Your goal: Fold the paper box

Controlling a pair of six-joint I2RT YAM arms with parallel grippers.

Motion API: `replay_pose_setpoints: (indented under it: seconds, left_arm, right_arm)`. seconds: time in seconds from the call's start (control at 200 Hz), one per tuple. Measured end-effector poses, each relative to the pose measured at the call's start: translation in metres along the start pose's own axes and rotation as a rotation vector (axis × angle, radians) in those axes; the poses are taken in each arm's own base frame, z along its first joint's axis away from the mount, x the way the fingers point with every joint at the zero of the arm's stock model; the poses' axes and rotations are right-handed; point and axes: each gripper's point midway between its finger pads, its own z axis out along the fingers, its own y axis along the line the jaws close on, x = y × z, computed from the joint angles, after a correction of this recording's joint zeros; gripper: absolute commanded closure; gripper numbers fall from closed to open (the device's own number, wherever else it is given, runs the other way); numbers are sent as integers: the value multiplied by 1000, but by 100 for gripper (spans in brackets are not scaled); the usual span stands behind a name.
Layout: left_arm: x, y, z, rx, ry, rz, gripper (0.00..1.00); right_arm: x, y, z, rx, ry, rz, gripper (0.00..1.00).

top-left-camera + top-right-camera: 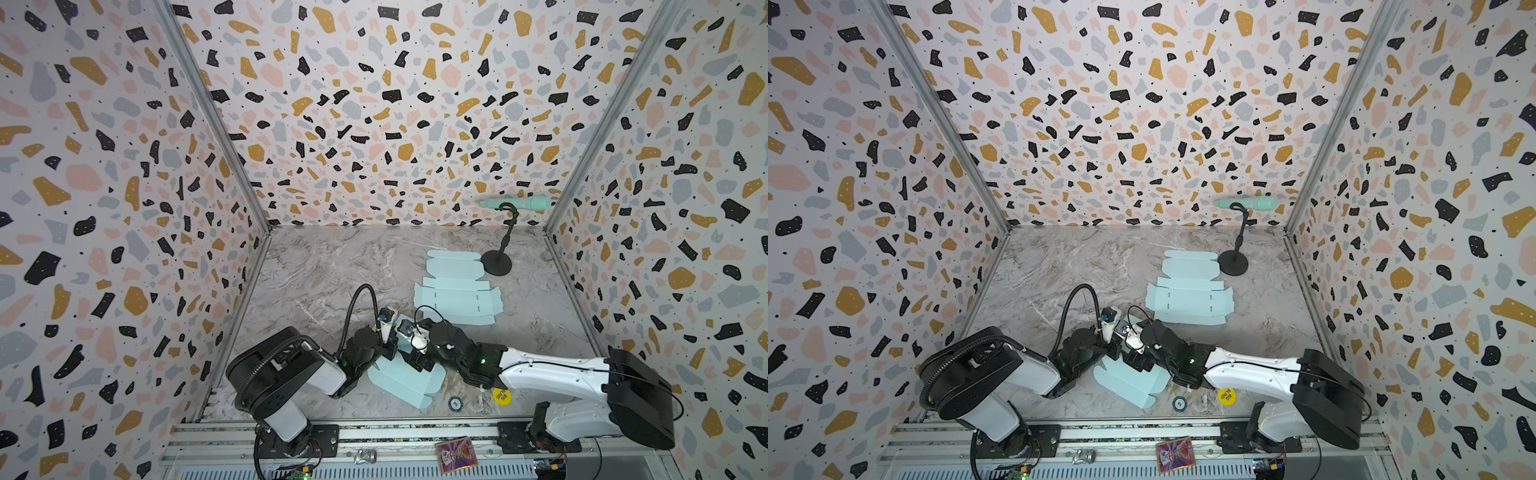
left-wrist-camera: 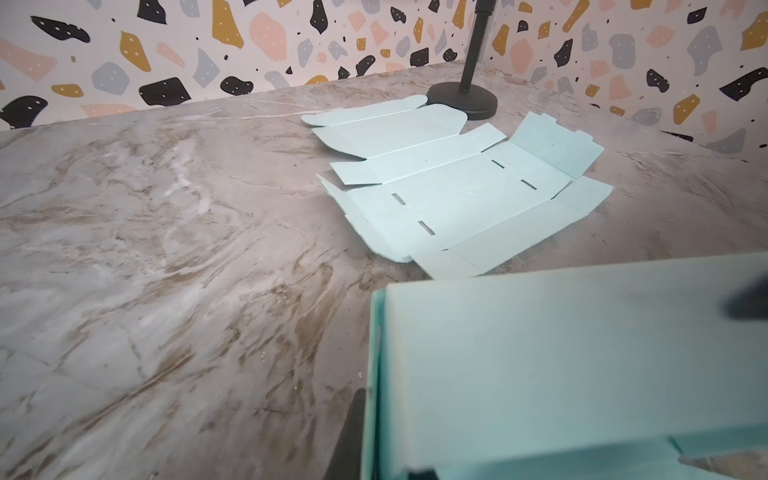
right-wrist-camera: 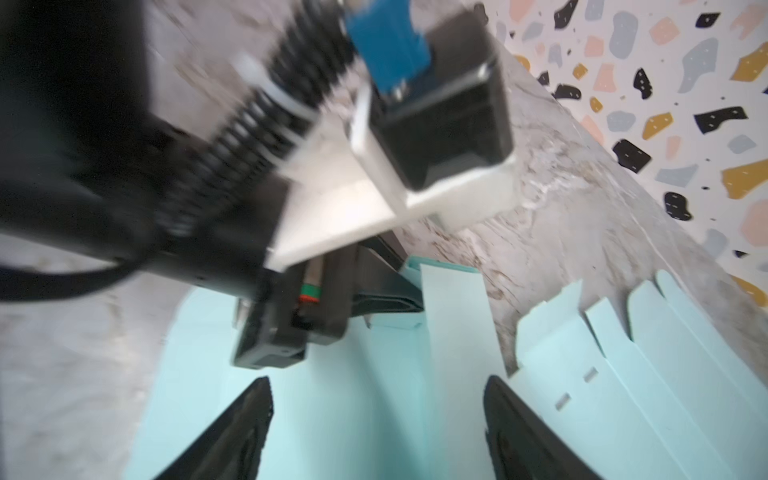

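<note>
The pale mint paper box (image 1: 409, 384) lies partly folded near the table's front middle, seen in both top views (image 1: 1133, 384). My left gripper (image 1: 385, 353) is shut on an upright wall of the box (image 2: 540, 353). One dark finger (image 2: 349, 436) shows outside that wall's edge. From the right, my right gripper (image 1: 417, 358) hangs over the same box. Its jaws (image 3: 378, 399) stand wide open above a flat box panel (image 3: 353, 415), with nothing between them. The left gripper's fingers (image 3: 386, 299) show ahead, pinching a raised flap (image 3: 453, 316).
A second mint box blank (image 1: 457, 291) lies flat behind the grippers, toward the back right. A black stand (image 1: 496, 262) carrying a mint cylinder sits just beyond it. A yellow sticker (image 1: 501, 396) and a round token (image 1: 456, 403) lie by the front edge.
</note>
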Motion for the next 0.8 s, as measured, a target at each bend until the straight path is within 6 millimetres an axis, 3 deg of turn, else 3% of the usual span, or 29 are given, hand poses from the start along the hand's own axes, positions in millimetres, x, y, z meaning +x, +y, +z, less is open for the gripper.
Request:
replay_pose_setpoints:
  seconds: [0.17,0.39,0.546,0.801]
  left_arm:
    - [1,-5,0,10,2,9,95]
    - [4,-11,0,10,13,31,95]
    - [2,-13,3,4,12,39,95]
    - [3,-14,6,-9,14,47,95]
  right_arm:
    - [1,-19,-12,-5,-51,194,15]
    - [9,-78,-10,56,-53,440,18]
    - [1,-74,12,-5,-16,478,22]
    - [32,-60,34,-55,97,539,35]
